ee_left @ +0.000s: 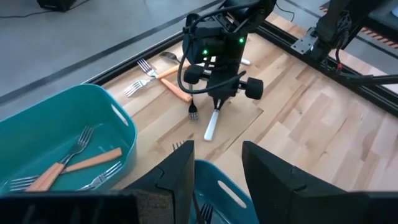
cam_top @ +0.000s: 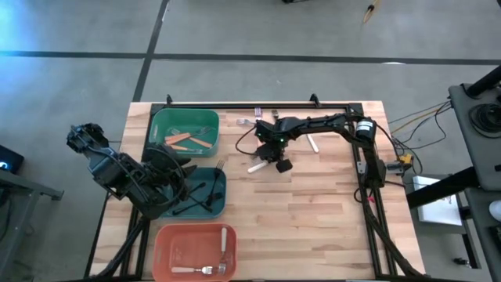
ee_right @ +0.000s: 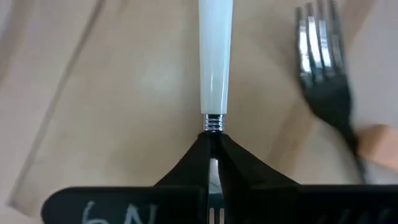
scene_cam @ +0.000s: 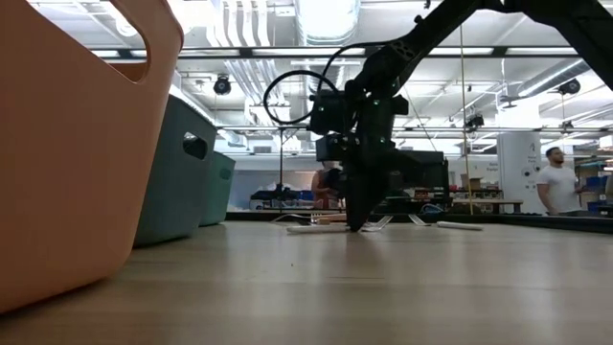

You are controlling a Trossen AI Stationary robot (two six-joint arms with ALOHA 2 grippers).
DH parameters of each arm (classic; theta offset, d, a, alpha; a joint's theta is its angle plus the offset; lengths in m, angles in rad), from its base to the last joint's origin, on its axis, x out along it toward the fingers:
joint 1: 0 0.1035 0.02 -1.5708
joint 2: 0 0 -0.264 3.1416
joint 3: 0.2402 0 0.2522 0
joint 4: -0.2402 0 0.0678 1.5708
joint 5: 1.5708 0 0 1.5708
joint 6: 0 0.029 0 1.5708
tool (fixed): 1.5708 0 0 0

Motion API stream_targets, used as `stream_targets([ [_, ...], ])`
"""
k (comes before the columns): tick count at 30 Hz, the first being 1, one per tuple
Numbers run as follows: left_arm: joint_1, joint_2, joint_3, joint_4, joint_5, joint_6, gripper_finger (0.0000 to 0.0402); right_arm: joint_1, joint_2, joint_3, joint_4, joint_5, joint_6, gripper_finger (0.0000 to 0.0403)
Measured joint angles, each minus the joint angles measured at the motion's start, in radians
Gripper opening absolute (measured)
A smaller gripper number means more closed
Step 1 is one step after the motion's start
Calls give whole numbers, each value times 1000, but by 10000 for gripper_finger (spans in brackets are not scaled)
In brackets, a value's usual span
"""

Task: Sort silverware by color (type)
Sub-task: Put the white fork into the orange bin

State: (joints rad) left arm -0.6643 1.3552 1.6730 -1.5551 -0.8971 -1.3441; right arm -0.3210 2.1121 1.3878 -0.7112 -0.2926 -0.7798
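Wooden surface: right end effector, centre frame, is clamped on white-handled fork at its neck. Recommend lifting vertically, clearing neighbouring black fork. Left end effector waits apart.

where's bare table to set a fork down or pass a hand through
Free: the wide wood right of the salmon bin and teal bin, up to the table's right rail. Crowded: the far strip right of the green bin, where the right gripper is shut on a white-handled fork among loose forks.
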Motion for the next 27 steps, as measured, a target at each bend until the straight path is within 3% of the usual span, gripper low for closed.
stream_targets([
  [5, 0, 8, 0, 0, 23, 0, 118, 1, 1, -6, -20, -56, 39, 13],
  [17, 0, 39, -6, 13, 26, 17, 118, 2, 5, -6, -32, -74, 133, 10],
  [27, 0, 44, -6, 38, 25, 47, 118, -7, -131, -18, -100, -297, 160, 8],
])
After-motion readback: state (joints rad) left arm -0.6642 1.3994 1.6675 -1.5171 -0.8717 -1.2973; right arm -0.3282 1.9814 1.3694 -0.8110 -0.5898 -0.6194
